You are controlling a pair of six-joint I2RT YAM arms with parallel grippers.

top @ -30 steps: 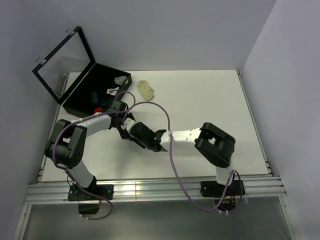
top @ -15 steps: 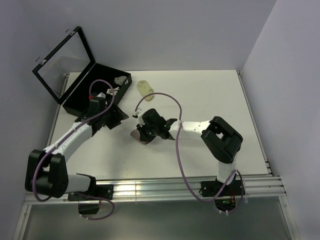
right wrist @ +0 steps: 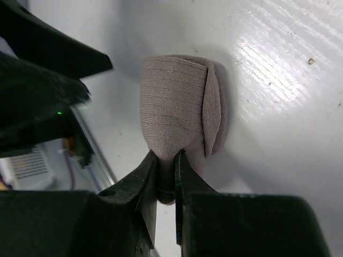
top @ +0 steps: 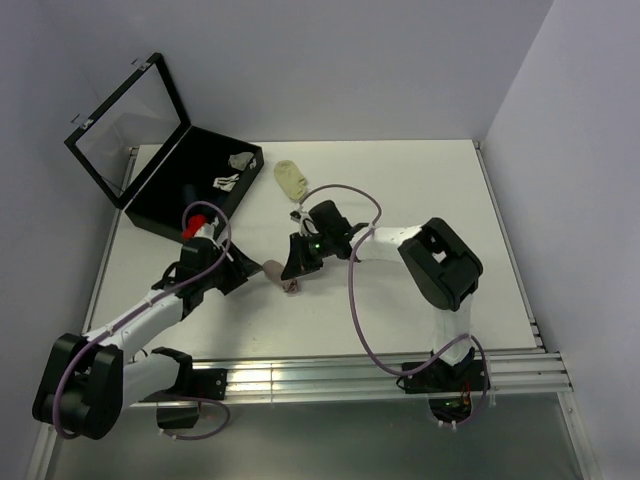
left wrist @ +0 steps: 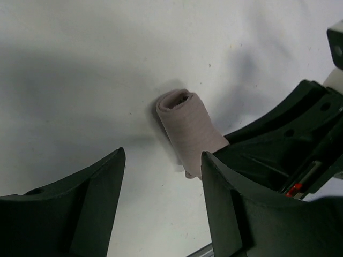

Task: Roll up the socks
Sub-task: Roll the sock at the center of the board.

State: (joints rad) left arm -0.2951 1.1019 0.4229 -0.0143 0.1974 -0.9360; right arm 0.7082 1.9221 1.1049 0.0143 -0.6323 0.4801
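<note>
right gripper pinches the rolled pink sock (on the table); left gripper fingers apart

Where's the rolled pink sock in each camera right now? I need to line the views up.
Top external: the rolled pink sock lies left of the table's centre, between the two claws.
Left wrist: the sock is mid-frame, on the table beyond the open left claw.
Right wrist: the sock is mid-frame, its near end pinched by the right claw.
Shared landmark: the right claw on the sock's end.
</note>
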